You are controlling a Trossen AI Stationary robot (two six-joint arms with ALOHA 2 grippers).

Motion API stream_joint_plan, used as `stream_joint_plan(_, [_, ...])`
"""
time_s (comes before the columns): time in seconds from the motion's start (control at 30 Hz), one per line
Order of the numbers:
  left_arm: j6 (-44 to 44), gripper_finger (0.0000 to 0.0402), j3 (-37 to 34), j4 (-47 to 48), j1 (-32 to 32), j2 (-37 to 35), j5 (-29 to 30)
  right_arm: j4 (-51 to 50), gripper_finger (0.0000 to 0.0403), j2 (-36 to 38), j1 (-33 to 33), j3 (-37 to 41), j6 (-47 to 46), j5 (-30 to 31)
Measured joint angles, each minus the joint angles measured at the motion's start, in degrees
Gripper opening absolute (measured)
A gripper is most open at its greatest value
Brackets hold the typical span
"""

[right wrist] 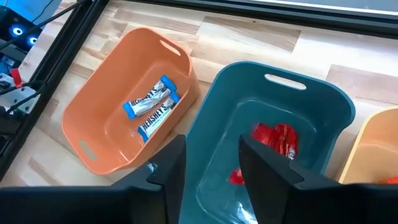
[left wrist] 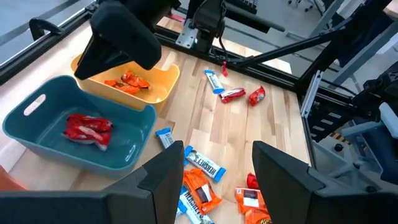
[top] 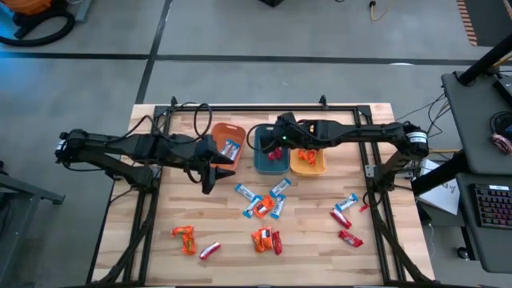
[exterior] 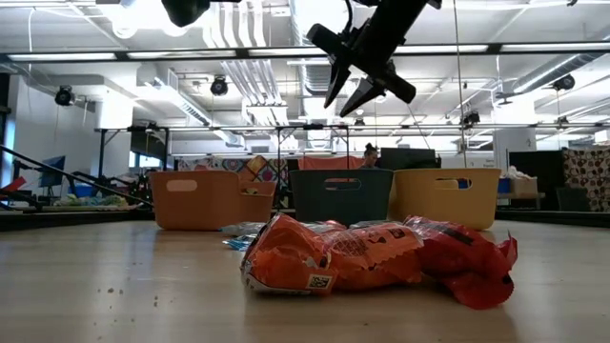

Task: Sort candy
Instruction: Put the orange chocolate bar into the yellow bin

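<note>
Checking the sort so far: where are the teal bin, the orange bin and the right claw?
teal bin [right wrist: 336, 106]: right wrist view, far rim.
orange bin [right wrist: 118, 74]: right wrist view, inner wall.
right claw [right wrist: 208, 165]: right wrist view, between open fingertips.

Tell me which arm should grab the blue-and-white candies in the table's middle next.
Probably left. Its open, empty end effector hovers beside the blue-and-white candies. The right end effector, also open, sits over the teal bin.

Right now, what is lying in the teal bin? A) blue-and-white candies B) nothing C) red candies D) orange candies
C: the right wrist view shows red candies on the floor of the teal bin, with the open right gripper over it; the blue-and-white candies lie in the orange bin.
</note>
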State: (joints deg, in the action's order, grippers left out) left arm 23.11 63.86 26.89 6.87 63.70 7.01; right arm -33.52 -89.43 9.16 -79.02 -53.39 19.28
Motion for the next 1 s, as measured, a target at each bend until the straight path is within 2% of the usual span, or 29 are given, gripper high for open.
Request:
stream_joint_plan(0.13, [0.0, 0.0174, 0.0, 0.1, 0.0, 0.0, 0.0, 0.0, 0.0151, 0.0, 0.0, 0.0, 0.0, -1.3])
stream_joint_plan(0.23, [0.0, 0.0174, -0.2, 0.8, 0.1, 0.0, 0.0, 0.0, 0.0155, 0.0, 0.0, 0.0, -0.3, -5.8])
stream_joint_plan(0.3, [0.2, 0.0174, -0.6, 1.7, 0.2, 0.0, -0.1, -0.1, 0.0155, 0.1, 0.0, -0.3, -1.0, -11.7])
stream_joint_plan(0.43, [3.3, 0.0174, -2.1, 3.1, 1.2, 0.0, -0.5, 0.0, 0.015, 0.5, -1.2, -0.9, -3.9, -29.3])
stream_joint_plan(0.53, [7.8, 0.0174, -3.7, 4.1, 2.9, 0.0, -0.5, -0.5, 0.0144, 0.5, -4.3, -1.2, -6.4, -40.9])
stream_joint_plan(0.67, [14.6, 0.0174, -6.3, 4.1, 7.1, 0.0, -0.6, -1.5, 0.0136, 0.6, -9.7, -1.3, -7.1, -48.3])
stream_joint_plan(0.73, [18.9, 0.0174, -7.6, 4.1, 9.9, 0.0, -0.6, -4.3, 0.0133, 0.8, -12.2, -1.3, -6.8, -50.8])
stream_joint_plan(0.83, [27.1, 0.0174, -9.2, 4.0, 13.1, 0.5, -0.6, -12.2, 0.0133, 1.2, -14.9, -1.3, -5.0, -51.1])
stream_joint_plan(0.93, [37.0, 0.0174, -9.8, 4.0, 15.7, 2.2, -0.5, -22.8, 0.0132, 1.9, -16.5, -1.3, -1.7, -49.8])
stream_joint_plan(1.0, [43.3, 0.0174, -9.8, 3.0, 17.2, 4.2, -0.6, -29.1, 0.0132, 2.4, -17.5, -1.3, 0.5, -46.4])
